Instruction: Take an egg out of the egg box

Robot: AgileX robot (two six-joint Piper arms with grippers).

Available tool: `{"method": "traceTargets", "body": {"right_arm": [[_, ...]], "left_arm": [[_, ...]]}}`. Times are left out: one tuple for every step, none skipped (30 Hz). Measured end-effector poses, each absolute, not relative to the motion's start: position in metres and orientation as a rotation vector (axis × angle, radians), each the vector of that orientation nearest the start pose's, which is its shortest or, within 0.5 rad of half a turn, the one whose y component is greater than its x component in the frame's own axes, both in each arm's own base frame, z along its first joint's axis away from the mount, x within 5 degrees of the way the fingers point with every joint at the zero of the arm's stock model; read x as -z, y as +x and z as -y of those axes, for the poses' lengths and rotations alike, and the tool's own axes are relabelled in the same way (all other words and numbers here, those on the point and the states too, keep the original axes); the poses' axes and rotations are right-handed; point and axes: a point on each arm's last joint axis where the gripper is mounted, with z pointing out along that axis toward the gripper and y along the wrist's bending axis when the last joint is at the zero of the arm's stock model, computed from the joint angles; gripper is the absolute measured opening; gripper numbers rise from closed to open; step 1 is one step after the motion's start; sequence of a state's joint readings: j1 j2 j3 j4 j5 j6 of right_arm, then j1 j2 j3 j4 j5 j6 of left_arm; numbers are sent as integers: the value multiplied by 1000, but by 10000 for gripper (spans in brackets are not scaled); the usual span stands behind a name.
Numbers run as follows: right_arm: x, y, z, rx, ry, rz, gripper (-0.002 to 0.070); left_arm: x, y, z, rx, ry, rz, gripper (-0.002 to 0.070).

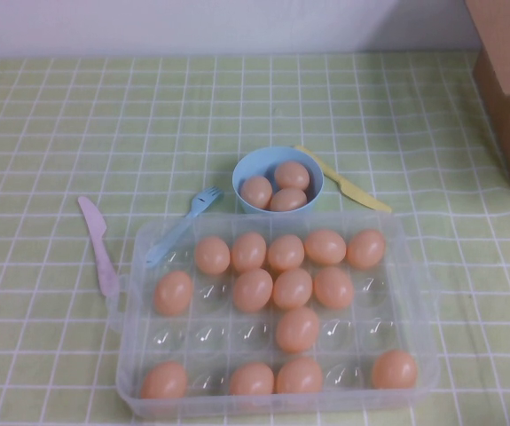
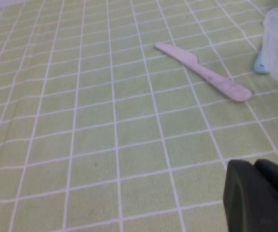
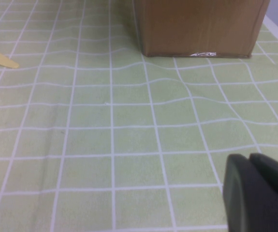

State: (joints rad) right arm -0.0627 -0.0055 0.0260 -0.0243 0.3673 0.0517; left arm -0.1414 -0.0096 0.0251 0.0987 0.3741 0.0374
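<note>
- High view: the clear plastic rectangular egg box (image 1: 139, 373) sits on the green checked tablecloth (image 1: 51, 133), holding many peach-orange eggs; one smooth peach-orange egg (image 1: 298, 328) lies near its middle. A light-blue bowl (image 1: 247, 169) with three eggs stands just behind it. Neither gripper shows here.
- Left wrist view: the left gripper (image 2: 258, 198) hangs over bare cloth, holding nothing, its jaws shut; a pink plastic knife (image 2: 204, 72) lies ahead, the box's corner beyond.
- Right wrist view: the right gripper (image 3: 258, 195) hovers empty, jaws shut; a brown cardboard box (image 3: 199, 26) stands ahead.

Left end effector (image 2: 262, 195) low over the table, right end effector (image 3: 262, 193) likewise
</note>
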Motion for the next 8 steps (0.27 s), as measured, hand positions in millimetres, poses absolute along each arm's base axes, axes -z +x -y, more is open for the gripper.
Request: {"method": "traceTargets", "body": {"right_arm": [[-172, 53, 4, 31, 92, -1869, -17], [-172, 53, 4, 31, 92, -1869, -17], [-172, 53, 4, 31, 92, -1869, -17], [-172, 53, 4, 31, 92, -1869, -17], [-172, 53, 4, 31, 92, -1869, -17], [-172, 53, 4, 31, 92, -1869, -17], [-172, 53, 4, 31, 92, -1869, -17], [-172, 53, 4, 31, 92, -1869, -17]], "left_arm": [[-172, 53, 4, -25, 228, -1857, -3], [-172, 53, 4, -25, 228, -1857, -3], [-172, 53, 4, -25, 228, -1857, -3], [-172, 53, 4, -25, 228, -1857, -3], [-172, 53, 4, -25, 228, -1857, -3], [-172, 53, 4, -24, 227, -1857, -3], [-172, 53, 4, -23, 226, -1858, -3], [-172, 53, 4, -17, 223, -1858, -3]]}}
